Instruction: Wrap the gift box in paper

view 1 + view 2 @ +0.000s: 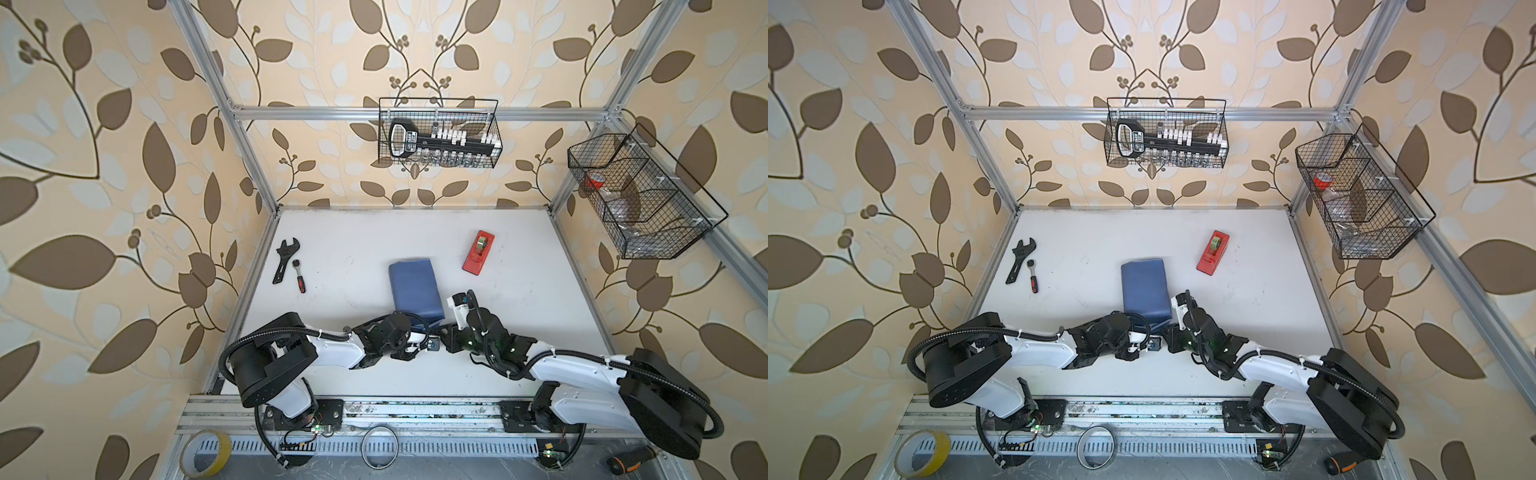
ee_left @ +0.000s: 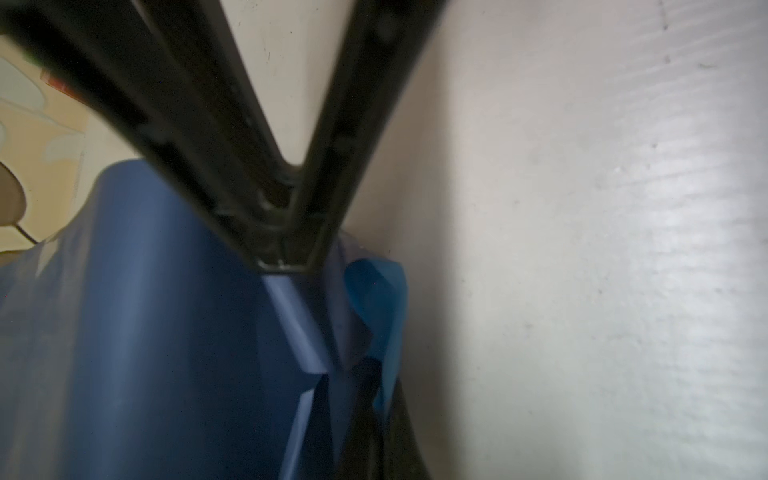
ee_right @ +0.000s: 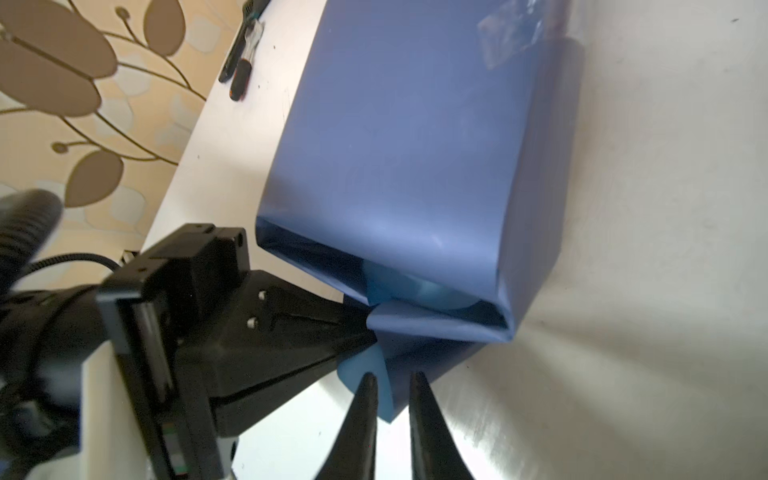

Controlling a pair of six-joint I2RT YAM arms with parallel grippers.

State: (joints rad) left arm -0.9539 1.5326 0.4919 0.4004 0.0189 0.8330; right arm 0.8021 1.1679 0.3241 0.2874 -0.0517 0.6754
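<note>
Lying near the centre of the white table (image 1: 353, 232), the paper (image 1: 413, 291) forms a slate-blue sleeve, with the gift box hidden inside it. A red tape dispenser (image 1: 478, 252) sits to the upper right. A black wrench (image 1: 284, 261) and a red-handled ratchet (image 1: 299, 277) lie to the left, all well apart from the sleeve. A rear wire basket (image 1: 457, 164) and a side wire basket (image 1: 665, 241) hang on the frame above. Both arms cross the lower part of both top views and cover the sleeve's lower end. The sleeve's long axis runs almost vertically there, its open end pointing to the lower edge. The left gripper (image 2: 286, 262) is clamped on a fold at that open end. The right gripper (image 3: 392, 380) stands narrowly parted, a light-blue flap edge in its gap.
</note>
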